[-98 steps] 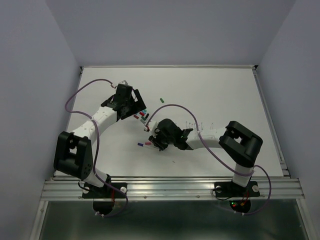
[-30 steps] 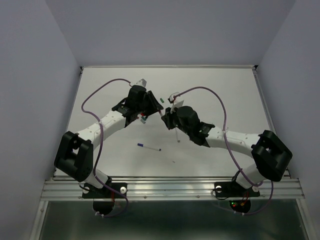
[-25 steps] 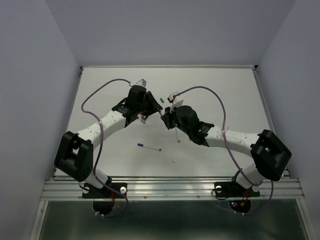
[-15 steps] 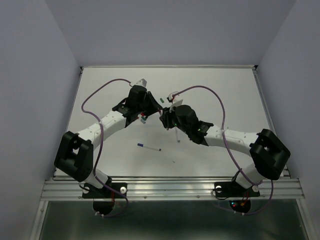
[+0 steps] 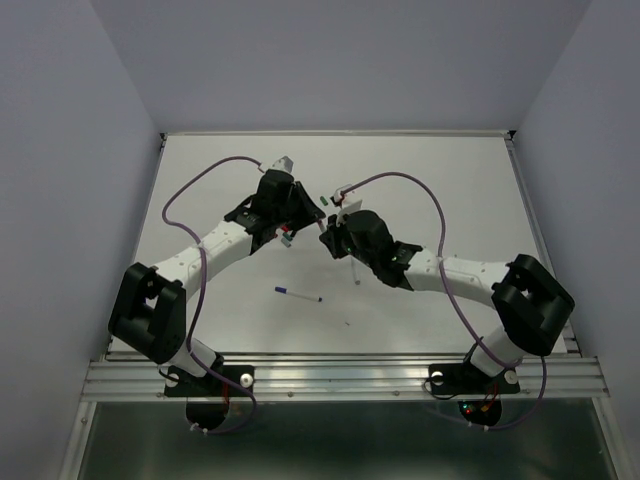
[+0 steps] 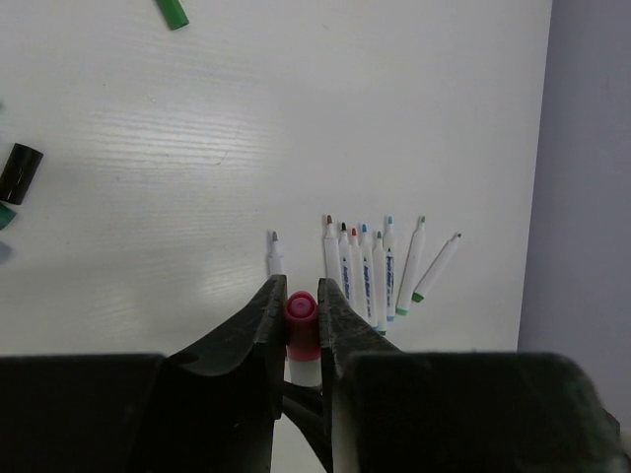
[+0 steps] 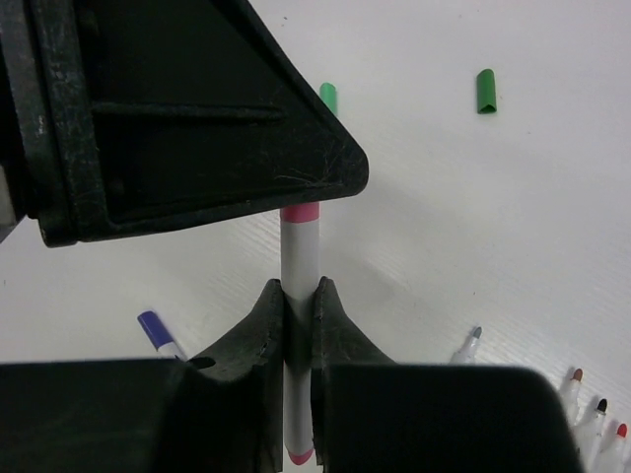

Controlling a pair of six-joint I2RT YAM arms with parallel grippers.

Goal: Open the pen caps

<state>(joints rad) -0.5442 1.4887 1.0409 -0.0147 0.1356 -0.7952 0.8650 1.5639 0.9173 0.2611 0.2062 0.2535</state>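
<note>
Between the two arms, above the table's middle, hangs one white pen (image 7: 299, 258) with a pink cap (image 6: 300, 313). My left gripper (image 6: 299, 296) is shut on that cap, whose round end shows between the jaws. My right gripper (image 7: 299, 296) is shut on the white barrel just below the cap, and the left gripper's black body (image 7: 187, 118) hides the cap's top in the right wrist view. In the top view the left gripper (image 5: 300, 222) and the right gripper (image 5: 330, 238) almost touch. Loose caps lie around: green ones (image 7: 485, 91) (image 7: 328, 97) and a black one (image 6: 20, 172).
Several uncapped white pens (image 6: 375, 276) lie in a row on the table under the right arm. One uncapped pen (image 5: 356, 272) lies by itself. A pen with a purple cap (image 5: 298, 295) lies nearer the front. The white table (image 5: 450, 180) is walled on three sides.
The left jaws have shut on the pink cap. The right gripper has risen from the table and closed on the barrel.
</note>
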